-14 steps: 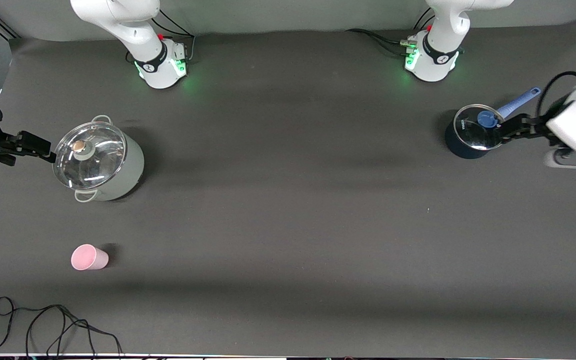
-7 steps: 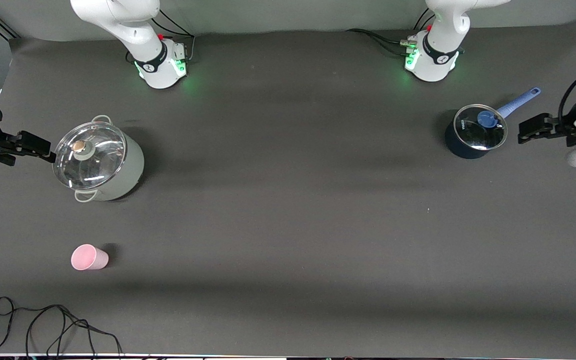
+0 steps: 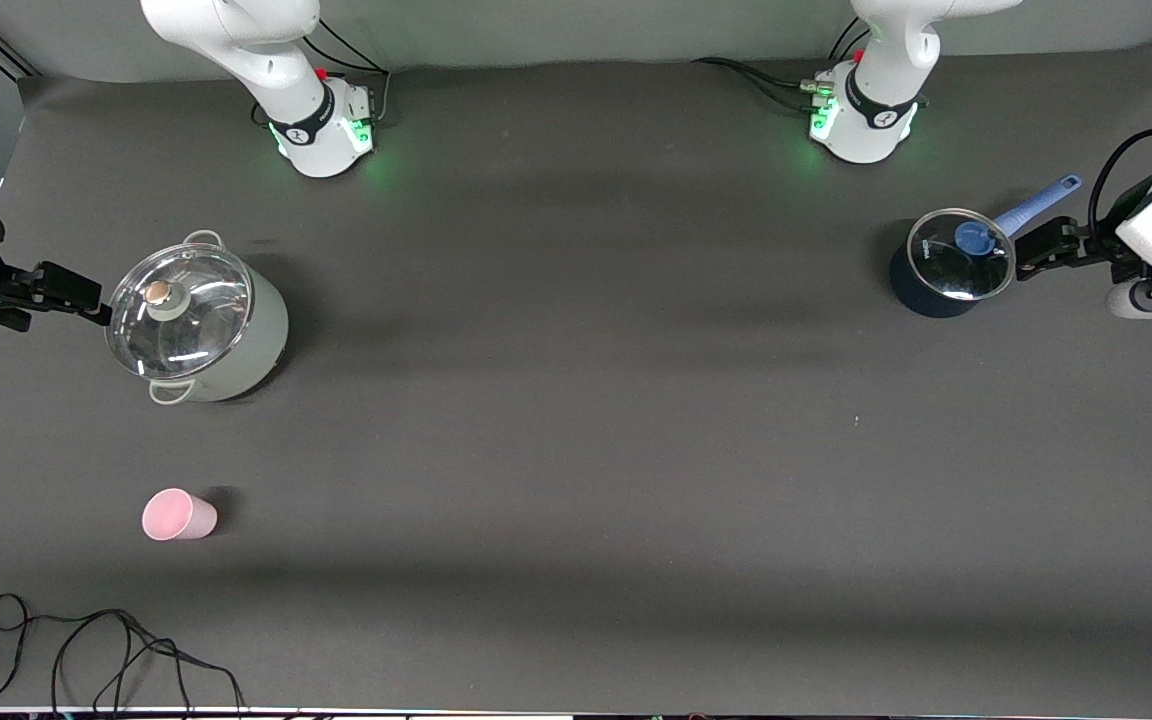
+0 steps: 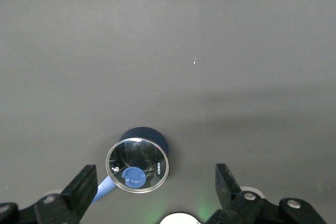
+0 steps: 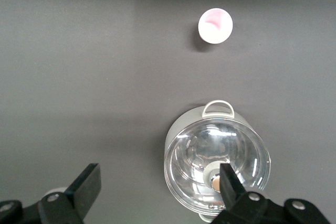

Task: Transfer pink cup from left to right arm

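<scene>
The pink cup (image 3: 179, 515) stands alone on the dark mat at the right arm's end of the table, nearer the front camera than the big pot. It also shows in the right wrist view (image 5: 215, 25). My right gripper (image 3: 64, 291) hangs open and empty beside the big pot, apart from the cup; its jaws stand wide in the right wrist view (image 5: 159, 178). My left gripper (image 3: 1036, 247) is open and empty at the left arm's end, beside the small saucepan, with its jaws wide in the left wrist view (image 4: 155, 176).
A grey-green pot with a glass lid (image 3: 198, 322) stands farther from the front camera than the cup. A dark blue saucepan with a glass lid and blue handle (image 3: 946, 268) is at the left arm's end. A black cable (image 3: 86, 650) lies at the table's front edge.
My left gripper pulled back from over the saucepan lid toward the table's end, then came partway back beside the saucepan. The right arm and the cup have not moved.
</scene>
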`<state>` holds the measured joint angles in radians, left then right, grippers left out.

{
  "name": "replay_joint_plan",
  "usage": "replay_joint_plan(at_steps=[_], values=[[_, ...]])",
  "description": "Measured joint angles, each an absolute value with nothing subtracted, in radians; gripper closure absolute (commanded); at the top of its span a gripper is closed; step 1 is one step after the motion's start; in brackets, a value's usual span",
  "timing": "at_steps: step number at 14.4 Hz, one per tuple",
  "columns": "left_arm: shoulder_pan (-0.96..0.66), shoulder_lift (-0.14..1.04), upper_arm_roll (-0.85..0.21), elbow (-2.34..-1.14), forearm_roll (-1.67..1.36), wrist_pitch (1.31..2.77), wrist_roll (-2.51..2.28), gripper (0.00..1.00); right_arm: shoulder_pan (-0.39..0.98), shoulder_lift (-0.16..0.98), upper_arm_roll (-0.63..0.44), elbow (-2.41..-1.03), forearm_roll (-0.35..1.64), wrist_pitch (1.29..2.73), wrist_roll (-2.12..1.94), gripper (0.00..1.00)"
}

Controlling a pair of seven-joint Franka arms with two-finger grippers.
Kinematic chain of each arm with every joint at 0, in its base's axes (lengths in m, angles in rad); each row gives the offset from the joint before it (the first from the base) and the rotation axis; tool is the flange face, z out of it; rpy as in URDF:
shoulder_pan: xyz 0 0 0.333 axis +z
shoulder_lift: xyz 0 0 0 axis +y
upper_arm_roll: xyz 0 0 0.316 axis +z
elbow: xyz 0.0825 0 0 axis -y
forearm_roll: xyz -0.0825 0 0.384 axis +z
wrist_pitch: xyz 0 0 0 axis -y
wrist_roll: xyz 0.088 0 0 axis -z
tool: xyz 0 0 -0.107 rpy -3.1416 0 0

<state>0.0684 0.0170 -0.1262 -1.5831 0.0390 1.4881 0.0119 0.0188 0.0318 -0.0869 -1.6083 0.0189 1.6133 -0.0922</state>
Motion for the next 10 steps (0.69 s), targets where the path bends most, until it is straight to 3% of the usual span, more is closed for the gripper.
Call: replay_joint_plan(at_steps=[10], values=[[0.069,0.029,-0.126,-1.583,0.039,1.492,0.012,0.00,0.019,0.032,-0.087,-1.608,0.019,1.613,-0.092,0.00]])
